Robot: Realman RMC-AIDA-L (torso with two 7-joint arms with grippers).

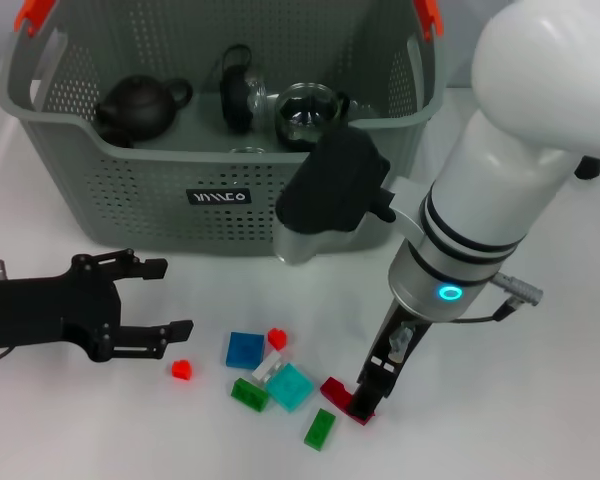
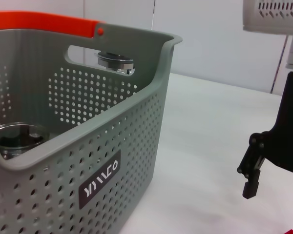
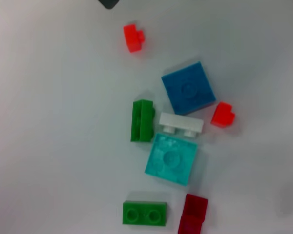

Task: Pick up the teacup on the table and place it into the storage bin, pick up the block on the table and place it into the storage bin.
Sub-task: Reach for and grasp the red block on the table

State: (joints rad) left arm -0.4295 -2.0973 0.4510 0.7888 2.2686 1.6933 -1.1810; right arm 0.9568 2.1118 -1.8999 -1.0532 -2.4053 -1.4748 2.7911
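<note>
The storage bin [image 1: 130, 190] stands at the far side of the white tabletop [image 1: 540, 400]. It is grey-green with many small holes, orange clips [image 1: 32, 12] on the handles and a small black label [image 1: 218, 197] on the front wall. Inside it lie a dark teapot [image 1: 135, 105], a glass pot [image 1: 310, 112] and a dark cup [image 1: 236, 100].

The blocks lie on the tabletop in front of the bin: a blue square one [image 1: 245, 349], a turquoise square one [image 1: 289, 386], a small white one [image 1: 268, 368], two green ones [image 1: 249, 394] [image 1: 319, 429], two small red ones [image 1: 183, 369] [image 1: 277, 338] and a dark red one [image 1: 346, 398].

The right pincer [image 1: 366, 402] points down at the tabletop and its tips are at the dark red block; I cannot tell if it grips the block. The left pincer [image 1: 170, 297] is low over the tabletop on the left, near a small red block, its fingers wide apart and holding nothing.
</note>
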